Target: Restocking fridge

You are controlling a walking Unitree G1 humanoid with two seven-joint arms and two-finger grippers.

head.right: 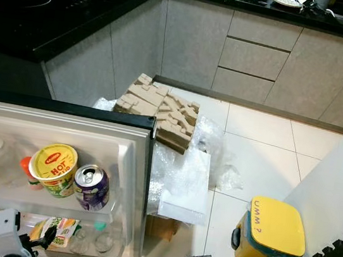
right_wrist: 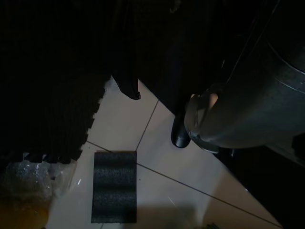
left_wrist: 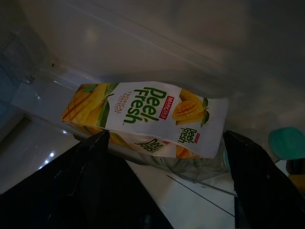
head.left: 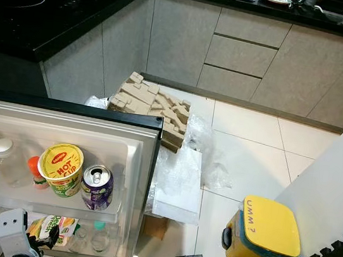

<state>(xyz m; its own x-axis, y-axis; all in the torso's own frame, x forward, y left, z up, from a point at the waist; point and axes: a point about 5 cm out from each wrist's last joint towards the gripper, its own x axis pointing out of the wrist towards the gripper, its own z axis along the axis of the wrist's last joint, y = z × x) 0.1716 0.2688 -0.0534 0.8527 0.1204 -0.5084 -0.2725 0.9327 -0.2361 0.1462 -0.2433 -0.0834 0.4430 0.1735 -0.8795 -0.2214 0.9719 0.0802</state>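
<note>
Left wrist view: yellow-and-white mango juice carton (left_wrist: 143, 119), printed "Peel Fresh", lies on its side in the lower bin of the white open fridge door (head.left: 130, 161). Its long axis runs across the line of the left gripper (left_wrist: 167, 183), spanning most of the gap between the two black fingers (left_wrist: 90, 162). Jaws wide apart, nothing between them; carton sits just ahead of the tips, no contact visible.

Head views: same carton under the upper door shelf, beside clear bottles with a teal cap. Shelf above holds a yellow "Hot Cup" noodle cup (head.left: 62, 168) and a purple drink can (head.left: 97, 187).

Left arm is clearly the nearer one. Right gripper (right_wrist: 157, 117) hangs low over white floor tile near a dark foam mat piece (right_wrist: 114, 186), well apart from the fridge; can't tell how its fingers stand.

Judgement: any grasp would close along the carton's long axis.
</note>
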